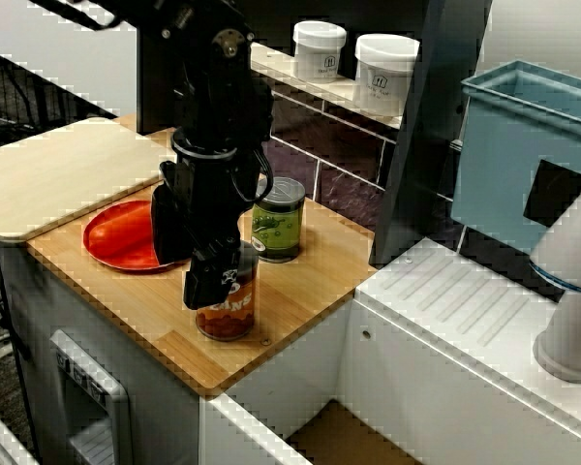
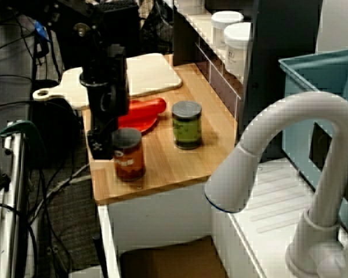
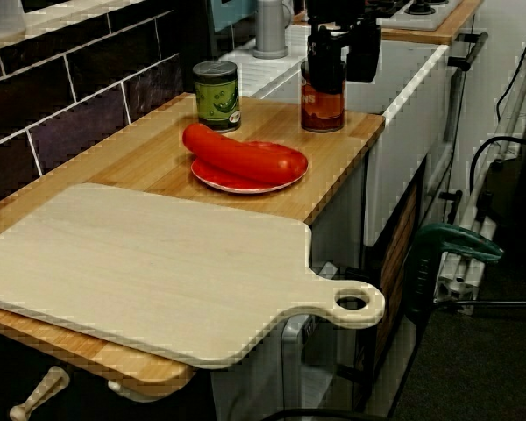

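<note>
Red can [image 1: 228, 315] stands upright near the front edge of the wooden table [image 1: 310, 276], and the tool [image 1: 225, 269] is down right beside it. In the view along the table, one dark finger is in front of the can, the other off to its right. They do not pinch it; they're set about as wide as the can. Just beside it, closer to the wall, stands a green can [image 1: 278, 221], apart from the red one. Next along is a red plate [image 1: 111, 237] carrying a long red object [image 3: 241, 156]. Beyond that lies a pale cutting board [image 3: 158, 272]. Two white jars [image 1: 320, 48] sit on the shelf above.
</note>
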`<action>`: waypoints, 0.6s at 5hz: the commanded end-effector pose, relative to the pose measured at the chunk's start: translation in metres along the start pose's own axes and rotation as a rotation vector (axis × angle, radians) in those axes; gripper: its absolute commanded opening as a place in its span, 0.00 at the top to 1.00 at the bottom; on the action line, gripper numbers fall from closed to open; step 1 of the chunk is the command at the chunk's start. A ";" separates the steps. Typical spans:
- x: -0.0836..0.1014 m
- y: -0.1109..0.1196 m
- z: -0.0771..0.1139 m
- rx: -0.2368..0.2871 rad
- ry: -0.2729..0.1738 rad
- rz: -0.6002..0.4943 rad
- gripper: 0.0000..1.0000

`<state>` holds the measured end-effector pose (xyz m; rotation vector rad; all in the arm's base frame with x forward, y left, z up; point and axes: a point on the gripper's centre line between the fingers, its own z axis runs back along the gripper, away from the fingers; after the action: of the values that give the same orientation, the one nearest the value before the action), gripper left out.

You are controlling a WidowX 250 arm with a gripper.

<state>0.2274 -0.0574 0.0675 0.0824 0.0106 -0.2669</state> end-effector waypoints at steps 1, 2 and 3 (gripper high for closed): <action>0.025 0.020 0.007 -0.016 -0.050 0.049 0.00; 0.037 0.024 0.005 -0.024 -0.040 0.068 0.00; 0.047 0.026 0.005 -0.033 -0.027 0.081 0.00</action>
<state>0.2785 -0.0517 0.0608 0.0483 0.0263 -0.1868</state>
